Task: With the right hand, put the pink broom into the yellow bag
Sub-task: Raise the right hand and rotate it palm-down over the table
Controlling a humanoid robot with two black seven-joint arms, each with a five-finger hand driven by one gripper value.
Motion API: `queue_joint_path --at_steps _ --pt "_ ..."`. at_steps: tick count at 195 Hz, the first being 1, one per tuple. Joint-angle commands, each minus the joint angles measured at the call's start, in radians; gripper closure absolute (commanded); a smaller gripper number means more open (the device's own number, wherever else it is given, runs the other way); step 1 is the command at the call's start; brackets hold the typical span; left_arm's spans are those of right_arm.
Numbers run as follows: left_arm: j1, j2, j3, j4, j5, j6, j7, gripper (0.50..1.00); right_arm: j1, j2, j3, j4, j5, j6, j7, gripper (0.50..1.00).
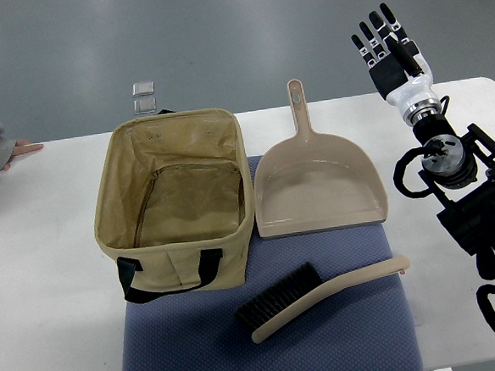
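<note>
**Right hand raised, broom not yet touched**

The right hand (388, 44) is lifted at the far right, beyond the bench (40, 251) edge, its fingers (373, 32) spread wide and holding nothing — probably poised ahead of a reach. The left hand is out of view.

The broom (323, 297) lies near, on a blue mat (276, 345), bristles to the left and handle running right, so the handle end is the closer part for the right hand. It looks more beige than pink. The bag (176, 203) stands open just left of it, mouth up, ready to receive it. A dustpan (315, 185) rests beside the bag, on the far side of the broom.

The bench is white; grey floor lies beyond. A person's hand (20, 150) rests at the far left edge.
</note>
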Motion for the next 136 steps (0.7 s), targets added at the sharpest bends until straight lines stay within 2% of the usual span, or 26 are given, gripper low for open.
queue_joint_path --at_steps 1,69,94,117,136 --pt "0.000 0.000 -0.001 0.000 -0.001 0.000 0.000 0.500 0.002 0.000 -0.001 0.000 0.000 0.000 -0.001 0.570" --pt "0.000 0.000 0.000 -0.005 0.000 -0.002 0.008 0.500 0.024 -0.002 -0.006 0.004 -0.003 0.000 -0.008 0.568" --pt "0.000 0.000 -0.001 -0.003 0.000 -0.002 0.008 0.500 0.036 -0.040 -0.015 0.022 -0.077 0.006 -0.028 0.570" --pt "0.000 0.000 -0.001 -0.009 0.000 -0.002 0.008 0.500 0.053 -0.112 -0.075 0.085 -0.213 0.019 -0.104 0.570" --pt "0.000 0.000 0.000 -0.014 0.002 -0.003 0.008 0.500 0.056 -0.219 -0.156 0.198 -0.336 0.019 -0.175 0.570"
